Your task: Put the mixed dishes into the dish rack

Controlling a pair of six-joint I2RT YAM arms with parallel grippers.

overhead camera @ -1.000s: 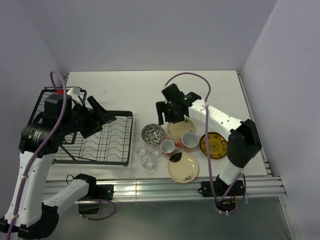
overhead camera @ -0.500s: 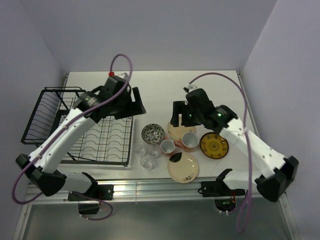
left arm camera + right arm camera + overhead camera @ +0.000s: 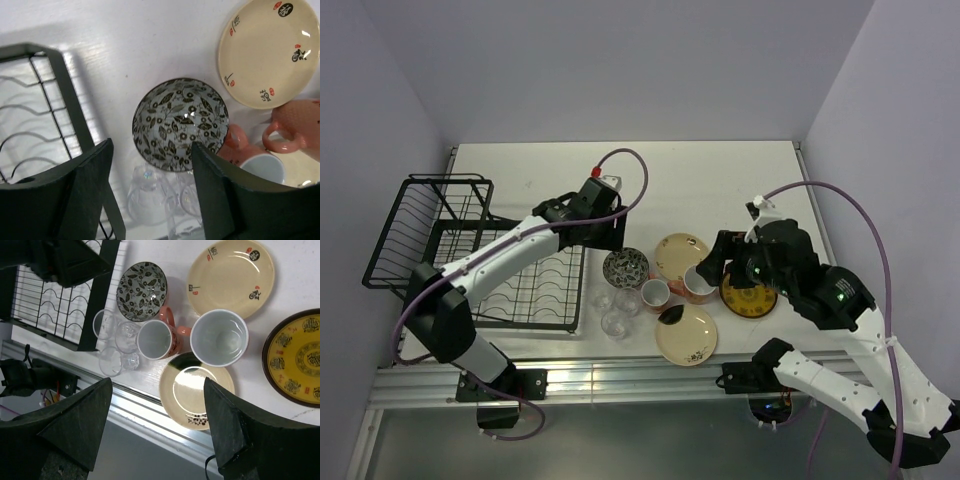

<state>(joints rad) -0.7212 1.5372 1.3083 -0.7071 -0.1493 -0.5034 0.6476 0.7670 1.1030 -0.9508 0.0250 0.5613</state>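
Black left gripper (image 3: pixel 152 145) wide open above patterned bowl (image 3: pixel 180 125), right gripper (image 3: pixel 157 383) wide open above mugs (image 3: pixel 219 337), both empty

A white table (image 3: pixel 560 165) is lying under the left gripper (image 3: pixel 612 236) and the right gripper (image 3: pixel 718 264). Pale purple walls (image 3: pixel 620 60) are standing past both of them and out to each side. Light is shining on a silver rail (image 3: pixel 620 372) at the table's near edge, and grey floor (image 3: pixel 640 440) is showing below it
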